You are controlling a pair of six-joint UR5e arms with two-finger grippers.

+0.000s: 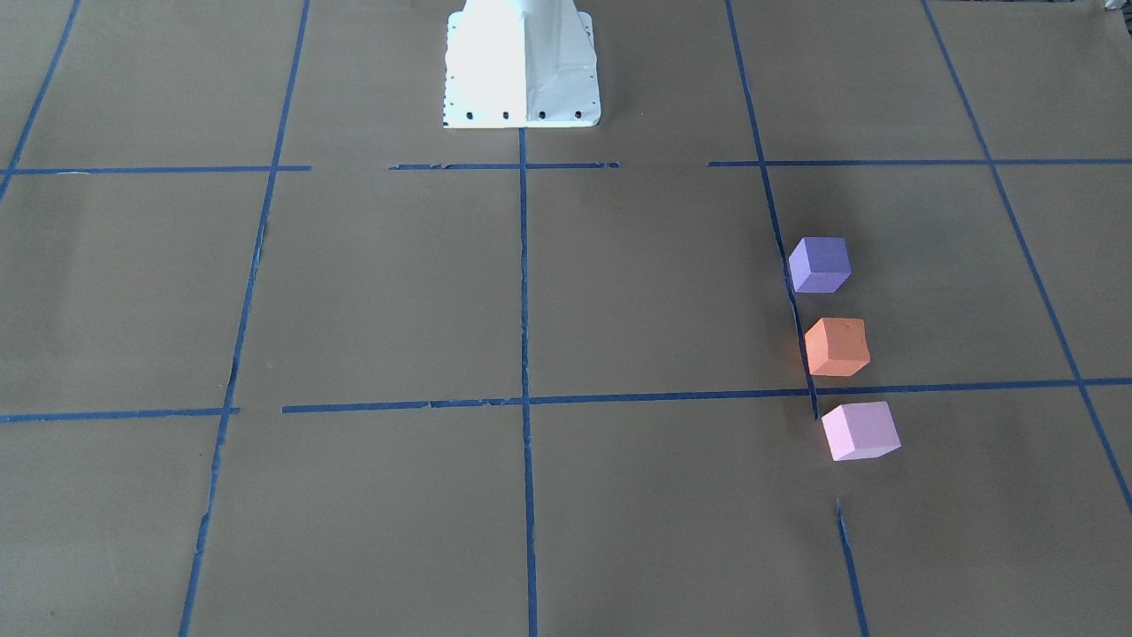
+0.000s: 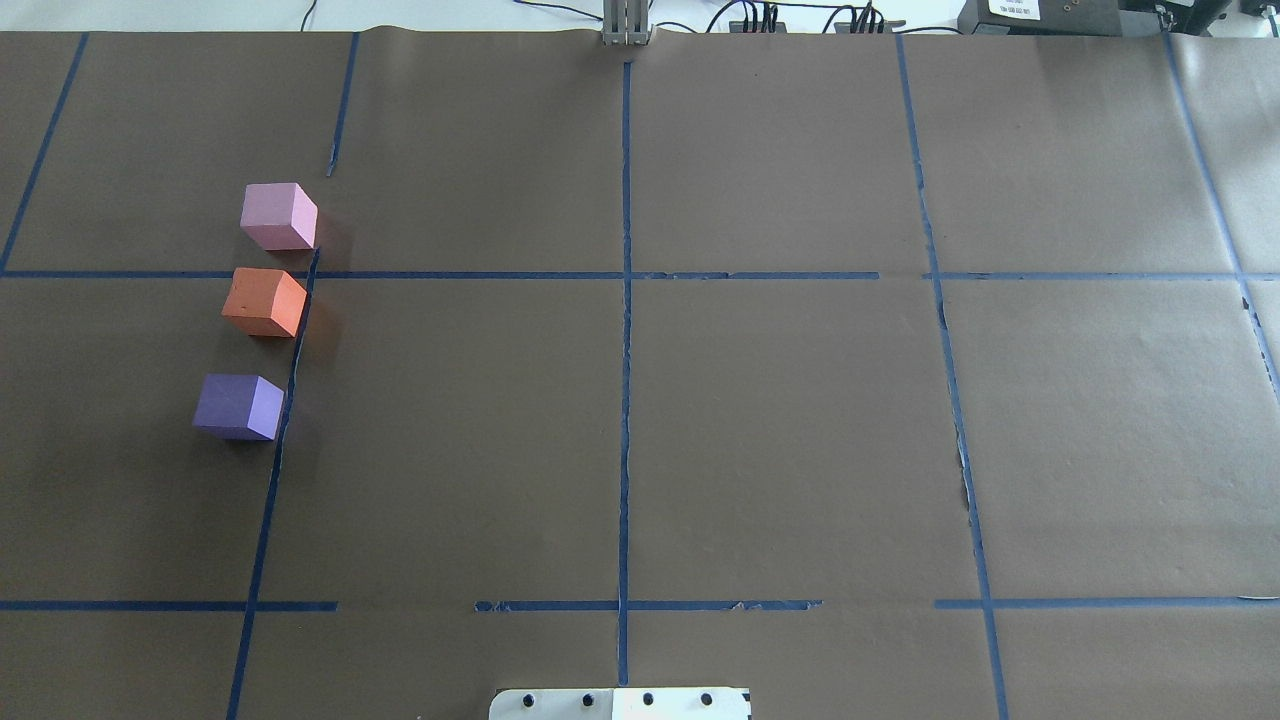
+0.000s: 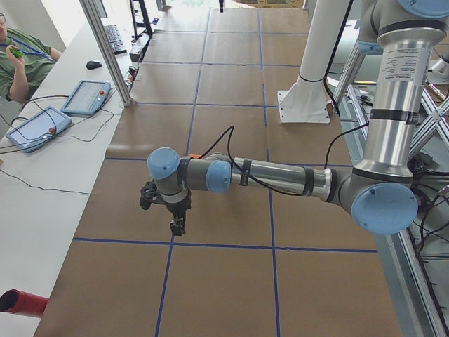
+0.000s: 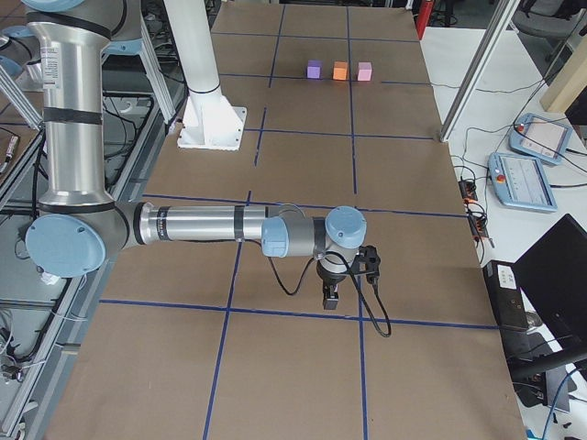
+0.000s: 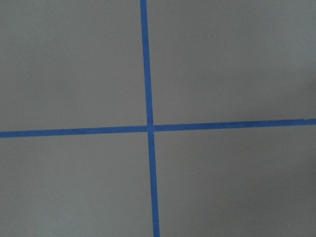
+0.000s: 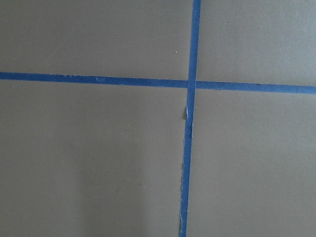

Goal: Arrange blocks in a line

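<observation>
Your three blocks sit on the table (image 2: 780,420) at about 9 o'clock from its middle in the overhead view. All of them lie just beside the blue tape line (image 2: 290,370), on its 9 o'clock side. The pink block (image 2: 279,216) is at the 12 o'clock end, the orange block (image 2: 265,302) is in the middle and the purple block (image 2: 240,406) is at the 6 o'clock end. None of them touch. The row leans slightly toward 1 o'clock, as the tape does.

I judge the line as good as made, so what is left is a check and perhaps a tidy. In the overhead view the gap from orange to purple looks a little wider than the gap from pink to orange, and each cube is turned slightly.

If you even it up, use the left arm, since the blocks are on its side. Come straight down over the purple block, close the gripper across two opposite flat faces, and shift the block a touch toward 12 o'clock. Squeeze lightly, because the cubes look soft. Keep clear of the orange one.

The left gripper (image 3: 177,226) and the right gripper (image 4: 332,295) hang over bare table, away from the blocks. They show only in the side views, so I cannot tell how far their jaws are parted. Both wrist cameras see only tape crossings.
</observation>
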